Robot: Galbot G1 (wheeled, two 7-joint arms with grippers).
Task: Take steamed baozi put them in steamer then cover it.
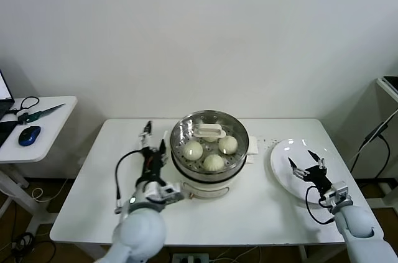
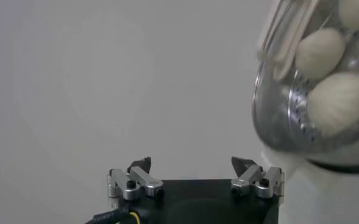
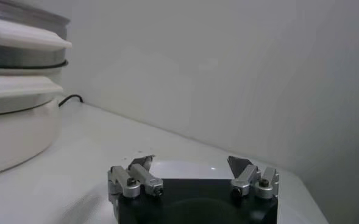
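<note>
The steamer [image 1: 210, 183] stands mid-table on its white base. Its clear glass cover [image 1: 186, 131] sits on top, white handle [image 1: 209, 130] toward the back. Through the glass I see several cream-white baozi, among them ones at the left [image 1: 193, 150], front [image 1: 214, 162] and right [image 1: 227, 144]. My left gripper [image 1: 155, 138] is open and empty just left of the steamer; the left wrist view shows the gripper [image 2: 193, 163], the covered steamer [image 2: 283, 122] and a baozi [image 2: 341, 103]. My right gripper [image 1: 306, 162] [image 3: 191, 161] hangs open and empty over a white plate [image 1: 280, 160].
The white table [image 1: 261, 213] ends shortly behind the steamer at the wall. A side desk at far left carries a blue mouse [image 1: 29, 135] and cables. The right wrist view shows the steamer's base [image 3: 14, 134] off to one side of the plate [image 3: 185, 167].
</note>
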